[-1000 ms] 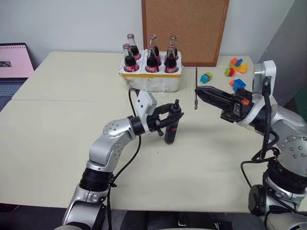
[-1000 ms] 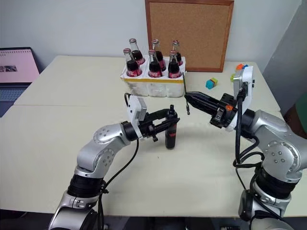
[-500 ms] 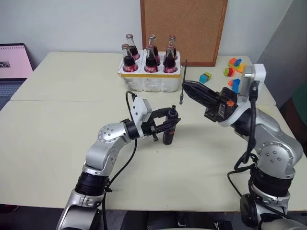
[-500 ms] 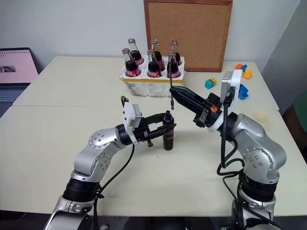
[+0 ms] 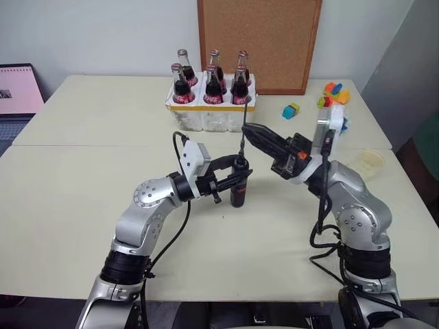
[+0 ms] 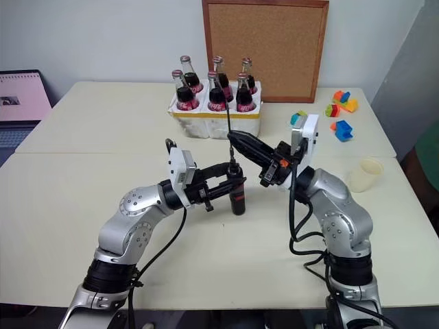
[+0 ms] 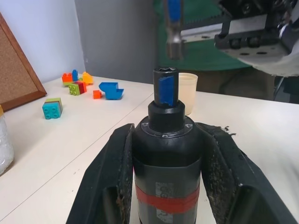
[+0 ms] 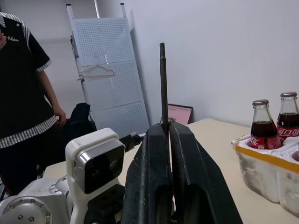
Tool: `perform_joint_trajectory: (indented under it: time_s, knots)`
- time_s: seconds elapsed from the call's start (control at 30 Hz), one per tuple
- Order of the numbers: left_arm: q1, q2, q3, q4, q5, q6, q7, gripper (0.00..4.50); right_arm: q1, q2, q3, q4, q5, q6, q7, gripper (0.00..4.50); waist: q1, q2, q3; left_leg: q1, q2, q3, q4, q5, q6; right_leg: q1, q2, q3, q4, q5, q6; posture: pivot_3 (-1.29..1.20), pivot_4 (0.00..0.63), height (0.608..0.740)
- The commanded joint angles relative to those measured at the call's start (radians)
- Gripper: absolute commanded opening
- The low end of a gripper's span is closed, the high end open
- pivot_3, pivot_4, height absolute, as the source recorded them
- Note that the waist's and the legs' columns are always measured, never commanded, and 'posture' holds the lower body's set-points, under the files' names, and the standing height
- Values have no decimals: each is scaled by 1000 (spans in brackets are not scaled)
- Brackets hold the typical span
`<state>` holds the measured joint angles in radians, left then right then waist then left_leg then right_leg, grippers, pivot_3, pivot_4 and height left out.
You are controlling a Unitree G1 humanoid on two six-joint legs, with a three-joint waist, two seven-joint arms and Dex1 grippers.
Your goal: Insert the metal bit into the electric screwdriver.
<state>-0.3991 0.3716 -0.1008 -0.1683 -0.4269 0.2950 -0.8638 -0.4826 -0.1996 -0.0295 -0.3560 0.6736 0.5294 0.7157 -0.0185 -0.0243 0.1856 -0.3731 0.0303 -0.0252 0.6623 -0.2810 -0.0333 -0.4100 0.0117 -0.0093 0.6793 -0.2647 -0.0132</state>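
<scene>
Left gripper is clamping the screwdriver, holding it upright above the table, nose up. Right gripper is pinching the metal bit, holding it vertical just above the nose, not yet inserted.

The lower body of the black cylindrical electric screwdriver with a red band is cut off by the left wrist view's edge, and its sides are covered by the left tool. The thin grey metal bit is hidden at its lower end between the right tool's fingers. The pink-screened laptop beside the bench is cropped.
</scene>
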Motion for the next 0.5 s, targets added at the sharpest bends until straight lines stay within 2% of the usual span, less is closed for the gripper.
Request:
perform_joint_trajectory:
  time_s: [0.03, 0.5]
  knots:
    - [15, 23, 6, -9, 11, 14, 6, 1650, -8, -3, 11, -3, -6, -46, 9, 0, 0, 0, 0, 0, 0, 0, 0, 0, 0, 0, 0, 0, 0, 0, 0, 0, 150, 740]
    - [23, 29, 2, -12, 13, 16, 8, 1650, 10, -28, -5, -1, 39, -51, -7, 0, -1, 0, 0, 0, 0, 0, 0, 0, 0, 0, 0, 0, 0, 0, 0, 0, 150, 740]
